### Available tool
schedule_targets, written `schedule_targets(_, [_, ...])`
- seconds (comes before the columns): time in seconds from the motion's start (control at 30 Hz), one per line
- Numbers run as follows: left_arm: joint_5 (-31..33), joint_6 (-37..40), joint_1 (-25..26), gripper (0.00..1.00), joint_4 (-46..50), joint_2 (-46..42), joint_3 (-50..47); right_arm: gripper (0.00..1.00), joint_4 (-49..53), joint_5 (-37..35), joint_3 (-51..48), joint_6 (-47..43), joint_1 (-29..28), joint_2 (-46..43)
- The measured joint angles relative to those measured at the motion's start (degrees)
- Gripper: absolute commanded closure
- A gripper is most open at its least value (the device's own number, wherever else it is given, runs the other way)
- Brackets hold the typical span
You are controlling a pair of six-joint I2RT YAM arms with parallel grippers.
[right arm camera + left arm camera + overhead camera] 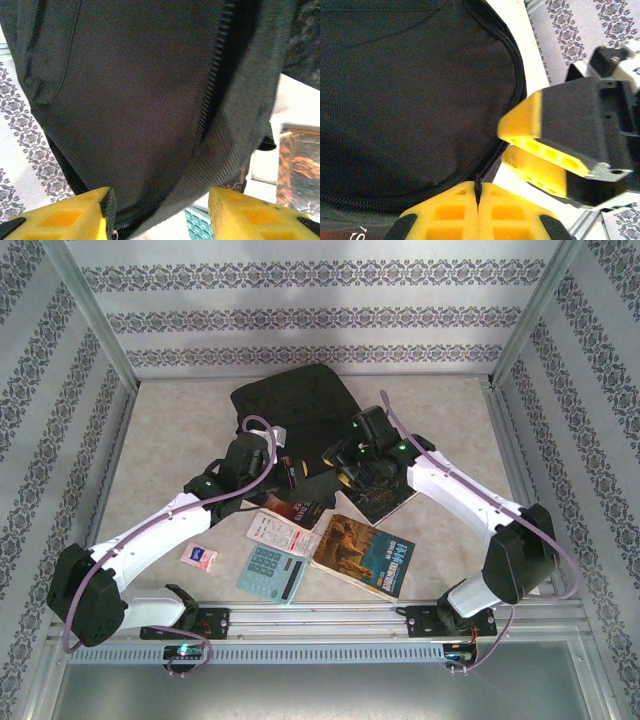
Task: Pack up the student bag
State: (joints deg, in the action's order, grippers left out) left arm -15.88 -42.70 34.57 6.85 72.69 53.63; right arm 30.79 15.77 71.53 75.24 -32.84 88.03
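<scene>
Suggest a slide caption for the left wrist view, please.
Left gripper shut on the zipper pull of the black student bag, right gripper close beside it.

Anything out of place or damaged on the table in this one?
Nothing damaged or spilled. The student bag's near edge is held up by the left gripper; the calculator, a large book and a small packet lie skewed near it, unpacked. A darker book sits partly under the right arm.
</scene>
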Motion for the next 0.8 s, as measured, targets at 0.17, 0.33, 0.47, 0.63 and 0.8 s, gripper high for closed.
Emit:
schedule_targets(0.17, [0.98, 0.02, 0.0, 1.0, 0.02, 0.0, 0.0, 0.6, -0.68, 0.59, 0.37, 0.52, -0.07, 2.73])
schedule_targets(0.33, [1.9, 0.04, 0.0, 1.0, 0.02, 0.0, 0.0, 0.83, -0.55, 0.31, 0.37, 0.61, -0.07, 2.89])
schedule_targets(0.47, [2.73, 0.11, -0.02, 1.0, 0.02, 0.0, 0.0, 0.93, 0.48, -0.55, 0.35, -0.22, -0.04, 2.89])
schedule_targets(0.63, [3.06, 0.26, -0.02, 1.0, 0.02, 0.0, 0.0, 0.52, 1.05, -0.81, 0.68, -1.77, -0.04, 2.89])
schedule_targets(0.8, [3.06, 0.26, -0.02, 1.0, 0.02, 0.0, 0.0, 0.16, 5.14, -1.95, 2.86, -1.4, -0.07, 1.42])
